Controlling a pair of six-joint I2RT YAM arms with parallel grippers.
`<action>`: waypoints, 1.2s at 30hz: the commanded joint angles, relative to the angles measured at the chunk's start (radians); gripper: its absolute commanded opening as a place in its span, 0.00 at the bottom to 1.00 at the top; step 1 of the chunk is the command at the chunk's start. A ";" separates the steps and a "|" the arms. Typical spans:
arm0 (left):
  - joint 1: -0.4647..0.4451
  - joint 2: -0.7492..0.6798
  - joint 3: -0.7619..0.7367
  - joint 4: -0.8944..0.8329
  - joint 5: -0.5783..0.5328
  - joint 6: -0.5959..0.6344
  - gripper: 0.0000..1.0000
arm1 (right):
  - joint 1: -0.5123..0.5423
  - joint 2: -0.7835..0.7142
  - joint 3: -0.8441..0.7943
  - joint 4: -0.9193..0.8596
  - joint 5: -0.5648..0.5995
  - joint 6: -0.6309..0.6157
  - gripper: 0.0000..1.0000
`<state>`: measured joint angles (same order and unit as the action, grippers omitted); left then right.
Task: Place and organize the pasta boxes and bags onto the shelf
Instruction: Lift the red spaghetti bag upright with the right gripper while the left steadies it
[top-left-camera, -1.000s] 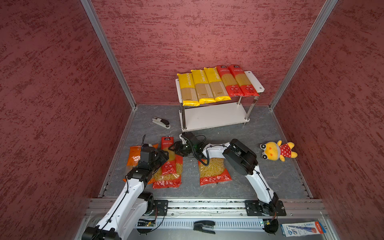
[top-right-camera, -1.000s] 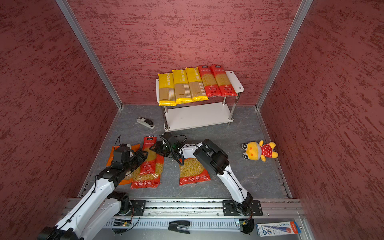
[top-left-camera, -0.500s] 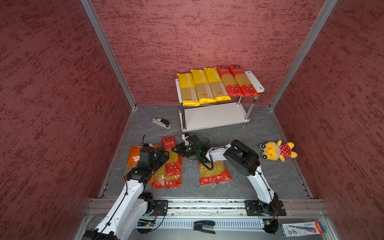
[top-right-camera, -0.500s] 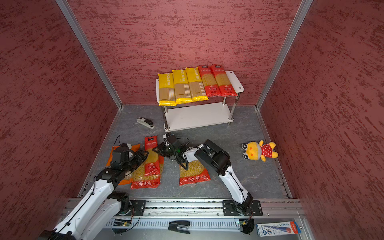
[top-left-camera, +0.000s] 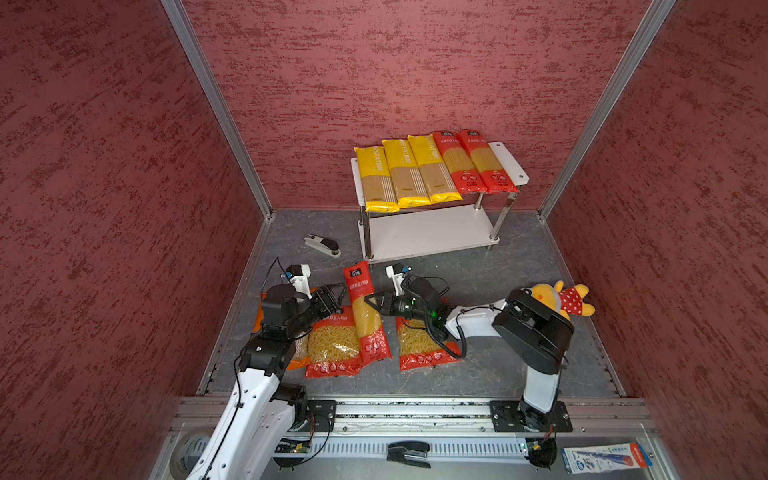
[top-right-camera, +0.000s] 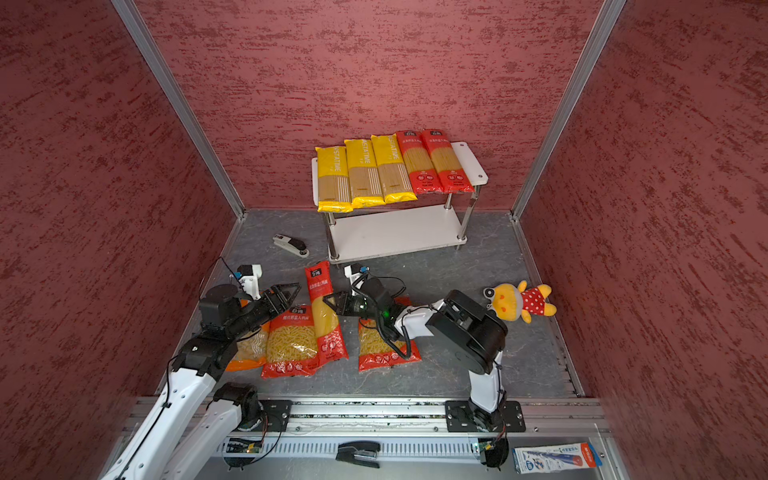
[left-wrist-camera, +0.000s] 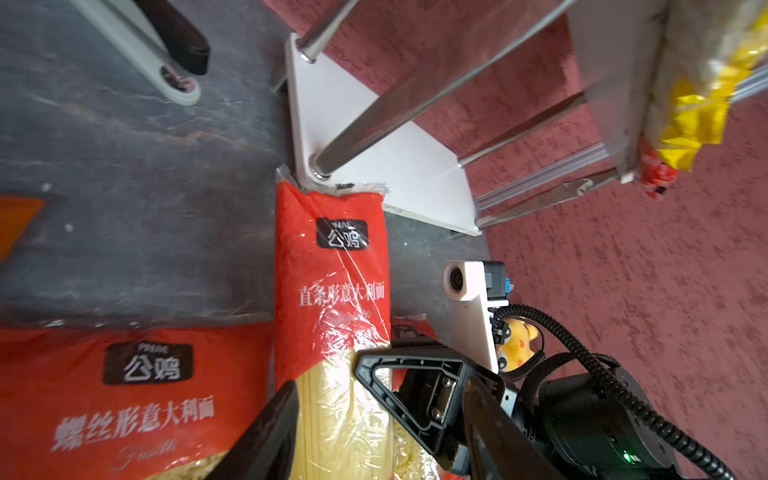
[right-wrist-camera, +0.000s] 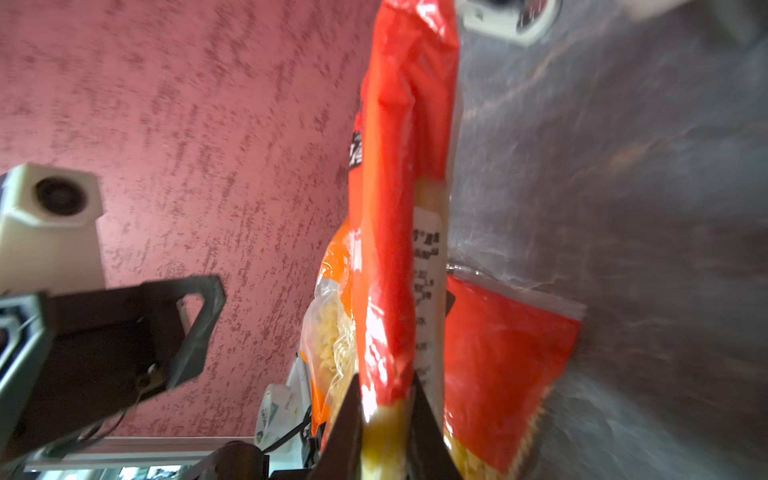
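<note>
Above the grey floor (top-left-camera: 478, 270), within red walls (top-left-camera: 374, 83), the right gripper (top-left-camera: 369, 302) is pinching a red spaghetti pack (top-left-camera: 366, 328). The left gripper (top-right-camera: 294, 288) is hovering beside it, jaws spread.

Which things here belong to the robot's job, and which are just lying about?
Job: shelf; three yellow spaghetti packs; two shelved red spaghetti packs; red spaghetti pack in the right gripper; two red fusilli bags; orange pasta bag.
Lying about: white stapler; plush toy; black stapler; blue-white carton.
</note>
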<state>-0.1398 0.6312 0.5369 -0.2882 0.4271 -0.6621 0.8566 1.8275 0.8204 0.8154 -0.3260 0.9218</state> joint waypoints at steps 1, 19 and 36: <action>-0.020 0.001 0.009 0.154 0.100 0.040 0.63 | -0.041 -0.150 -0.038 0.227 0.041 -0.174 0.00; -0.317 0.235 -0.005 0.675 0.230 0.128 0.65 | -0.210 -0.533 -0.037 0.205 -0.166 -0.423 0.00; -0.355 0.433 0.115 0.873 0.370 0.153 0.56 | -0.223 -0.563 0.028 0.266 -0.341 -0.316 0.00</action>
<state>-0.4850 1.0485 0.6224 0.5251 0.7517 -0.5220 0.6376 1.3216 0.7792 0.9051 -0.6346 0.5747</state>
